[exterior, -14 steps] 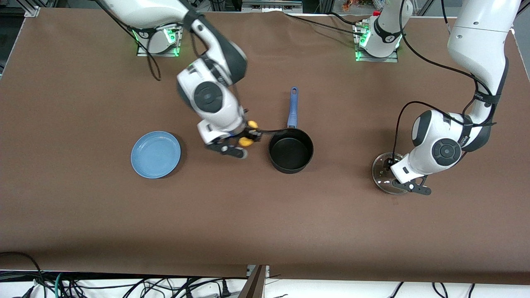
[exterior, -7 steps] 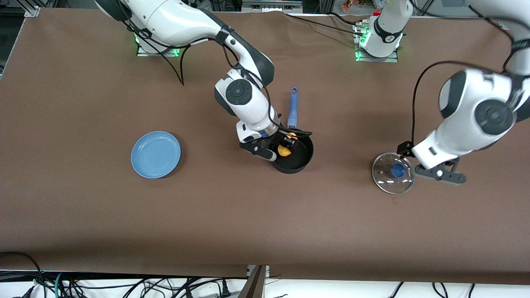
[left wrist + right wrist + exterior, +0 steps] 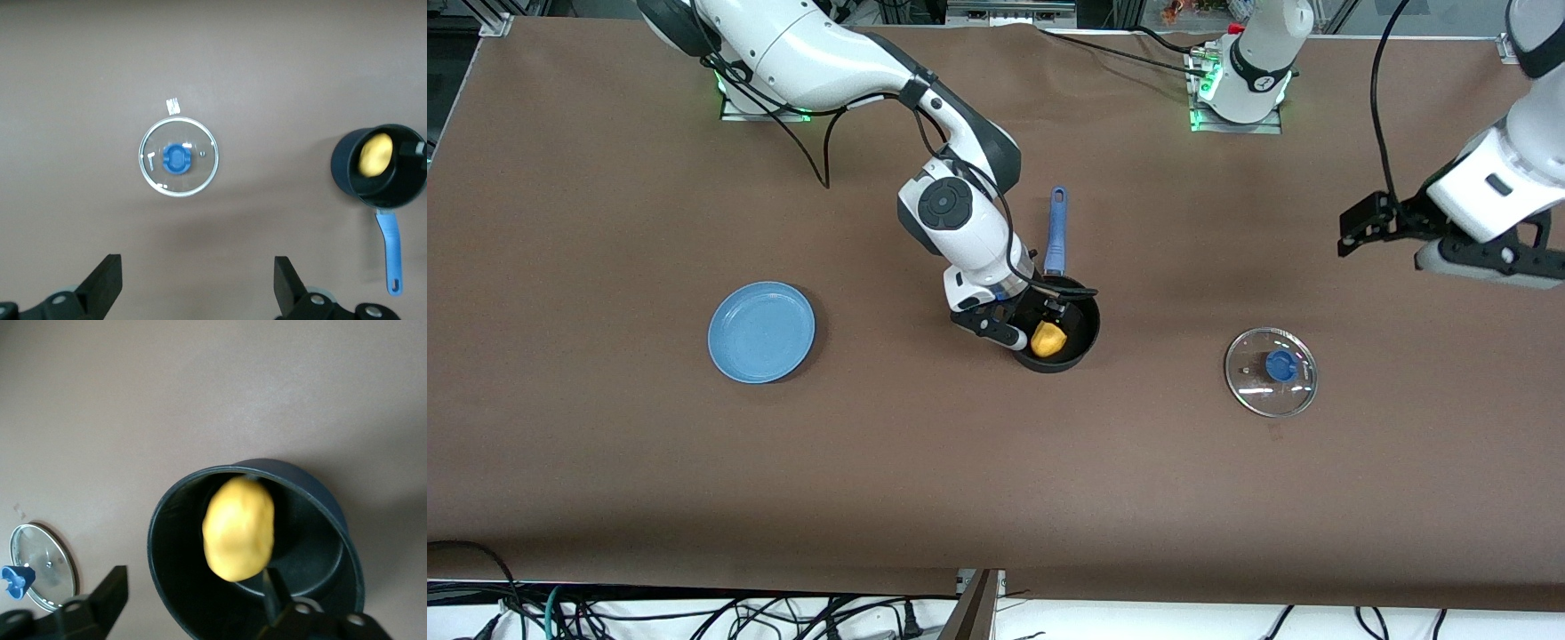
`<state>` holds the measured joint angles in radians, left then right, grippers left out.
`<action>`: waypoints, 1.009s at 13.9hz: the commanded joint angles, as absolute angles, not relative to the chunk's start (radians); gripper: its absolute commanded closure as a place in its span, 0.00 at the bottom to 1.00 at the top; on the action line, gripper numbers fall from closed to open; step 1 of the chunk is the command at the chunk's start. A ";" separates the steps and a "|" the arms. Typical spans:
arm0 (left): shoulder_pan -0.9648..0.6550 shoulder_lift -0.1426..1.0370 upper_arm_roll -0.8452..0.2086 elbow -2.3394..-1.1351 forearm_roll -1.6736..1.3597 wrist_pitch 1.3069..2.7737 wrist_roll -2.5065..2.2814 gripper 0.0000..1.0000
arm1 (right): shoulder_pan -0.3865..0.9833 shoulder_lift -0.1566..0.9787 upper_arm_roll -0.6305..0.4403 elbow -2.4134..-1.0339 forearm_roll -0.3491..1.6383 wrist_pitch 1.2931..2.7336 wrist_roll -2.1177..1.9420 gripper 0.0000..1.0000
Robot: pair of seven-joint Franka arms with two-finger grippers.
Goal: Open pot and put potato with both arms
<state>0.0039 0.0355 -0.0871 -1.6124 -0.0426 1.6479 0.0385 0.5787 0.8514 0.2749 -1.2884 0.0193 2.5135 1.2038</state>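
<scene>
The black pot (image 3: pixel 1087 313) with its blue handle (image 3: pixel 1056 227) stands uncovered mid-table. The yellow potato (image 3: pixel 1048 339) lies inside it, by the wall nearer to the front camera. My right gripper (image 3: pixel 1049 311) hangs open just over the pot, apart from the potato. In the right wrist view the potato (image 3: pixel 239 528) sits inside the pot (image 3: pixel 167 540), between the spread fingers of my right gripper (image 3: pixel 193 590). My left gripper (image 3: pixel 1356 233) is open and empty, raised high over the left arm's end of the table. Its wrist view shows the left gripper (image 3: pixel 197 283), pot (image 3: pixel 341 175) and potato (image 3: pixel 375 155).
The glass lid (image 3: pixel 1271 372) with a blue knob lies flat on the table toward the left arm's end; it also shows in the left wrist view (image 3: pixel 178 157) and the right wrist view (image 3: pixel 43 567). A light-blue plate (image 3: pixel 761 332) lies toward the right arm's end.
My right gripper carried the potato from beside the pot to over it and opened; the potato dropped in. My left gripper let go of the lid and rose away from it.
</scene>
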 commanded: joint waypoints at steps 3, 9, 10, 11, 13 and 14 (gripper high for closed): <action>-0.048 0.032 -0.037 -1.645 -0.048 1.666 0.015 0.00 | 0.554 0.787 0.255 -1.258 0.006 2.313 1.137 0.00; -0.051 0.051 -0.044 -1.606 -0.049 1.663 0.011 0.00 | 0.370 0.597 0.222 -1.269 -0.017 1.822 0.604 0.00; -0.051 0.052 -0.044 -1.606 -0.049 1.663 0.011 0.00 | 0.329 0.571 0.221 -1.279 -0.020 1.749 0.510 0.00; -0.051 0.051 -0.044 -1.606 -0.049 1.661 0.011 0.00 | 0.290 0.531 0.218 -1.298 -0.035 1.703 0.436 0.00; -0.051 0.049 -0.044 -1.605 -0.049 1.649 0.009 0.00 | 0.243 0.445 0.201 -1.351 -0.083 1.658 0.343 0.00; -0.051 0.049 -0.044 -1.605 -0.049 1.648 0.005 0.00 | 0.223 0.401 0.193 -1.377 -0.097 1.642 0.287 0.00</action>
